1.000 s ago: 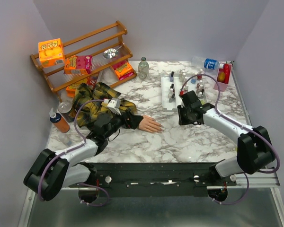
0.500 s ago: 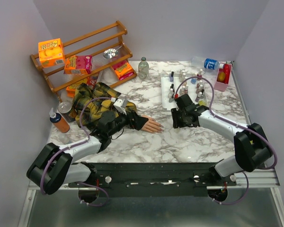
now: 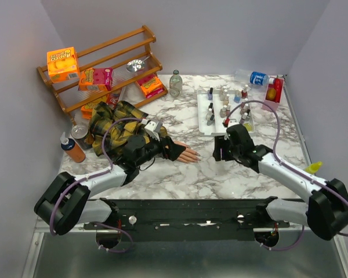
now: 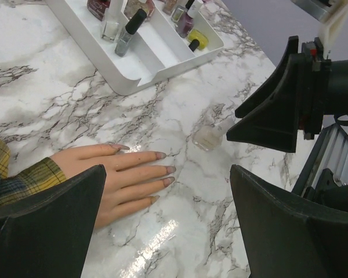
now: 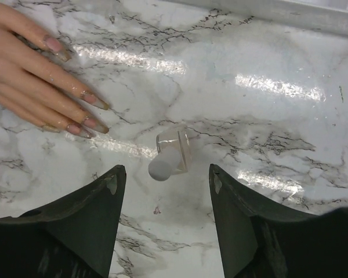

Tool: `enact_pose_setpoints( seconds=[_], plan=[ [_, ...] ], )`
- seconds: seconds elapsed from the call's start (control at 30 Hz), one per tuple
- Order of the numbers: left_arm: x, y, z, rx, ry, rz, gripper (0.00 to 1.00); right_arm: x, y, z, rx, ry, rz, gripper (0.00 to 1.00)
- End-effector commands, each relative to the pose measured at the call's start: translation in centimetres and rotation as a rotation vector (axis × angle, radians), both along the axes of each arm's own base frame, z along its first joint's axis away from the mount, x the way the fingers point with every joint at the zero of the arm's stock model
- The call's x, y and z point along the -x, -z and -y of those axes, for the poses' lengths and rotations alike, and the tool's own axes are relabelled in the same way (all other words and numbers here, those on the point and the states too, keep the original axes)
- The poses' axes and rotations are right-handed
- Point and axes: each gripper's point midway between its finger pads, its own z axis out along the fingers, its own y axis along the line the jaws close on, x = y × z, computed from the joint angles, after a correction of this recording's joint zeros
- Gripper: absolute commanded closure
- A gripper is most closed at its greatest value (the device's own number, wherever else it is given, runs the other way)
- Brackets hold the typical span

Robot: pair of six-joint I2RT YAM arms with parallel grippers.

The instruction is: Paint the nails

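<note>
A peach mannequin hand (image 3: 184,153) lies flat on the marble, sticking out of a yellow-and-black plaid sleeve (image 3: 113,130). Its nails (image 4: 169,169) (image 5: 87,123) look pale pinkish-brown. My left gripper (image 3: 169,148) (image 4: 168,185) hovers open over the wrist and knuckles, touching nothing. A small clear polish bottle (image 5: 173,153) (image 4: 207,136) with a white cap stands on the table just right of the fingertips. My right gripper (image 3: 220,152) (image 5: 166,179) is open right at the bottle, and its fingers are clear of the bottle.
A white tray (image 3: 204,119) (image 4: 133,81) of several polish bottles sits behind the right arm. A wooden rack (image 3: 98,63) with boxes stands back left. An orange bottle (image 3: 74,149) and a can (image 3: 79,133) stand left of the sleeve. A pink holder (image 3: 272,92) is back right.
My right gripper has opened and let go of the clear bottle near the fingertips, drawing back toward the near side. My left gripper has slid right along the sleeve toward the hand.
</note>
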Motion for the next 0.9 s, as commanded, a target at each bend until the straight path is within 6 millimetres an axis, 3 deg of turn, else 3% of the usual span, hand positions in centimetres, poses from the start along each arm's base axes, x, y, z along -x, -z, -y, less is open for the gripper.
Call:
enact_pose_setpoints(
  seconds=[0.0, 0.07, 0.23, 0.4, 0.6, 0.8, 0.83, 0.87],
  plan=[
    [0.2, -0.2, 1.0, -0.024, 0.038, 0.015, 0.01, 0.0, -2.5, -0.6, -0.123, 0.006, 0.149, 0.32],
    [0.4, -0.2, 1.2, -0.030, 0.045, 0.017, 0.01, 0.4, -2.5, -0.3, -0.149, 0.014, 0.177, 0.32],
    [2.0, -0.2, 3.5, -0.073, 0.141, 0.056, 0.01, 0.9, -4.9, 1.1, -0.213, 0.091, 0.292, 0.33],
    [2.3, 0.0, 4.8, -0.111, 0.159, 0.074, 0.01, 1.8, -5.1, 1.5, -0.290, 0.120, 0.338, 0.33],
    [3.8, 0.2, 6.9, -0.180, 0.207, 0.176, 0.01, 1.1, -5.5, 2.7, -0.264, 0.198, 0.365, 0.40],
    [3.0, 0.1, 7.5, -0.191, 0.153, 0.226, 0.01, 0.7, -5.9, 1.1, -0.204, 0.109, 0.271, 0.48],
    [2.8, 0.1, 7.6, -0.193, 0.148, 0.225, 0.01, 1.1, -4.6, 1.0, -0.169, 0.093, 0.201, 0.48],
    [2.7, -0.2, 7.8, -0.190, 0.146, 0.234, 0.01, 0.6, -5.5, 0.6, -0.166, 0.077, 0.199, 0.48]
  ],
)
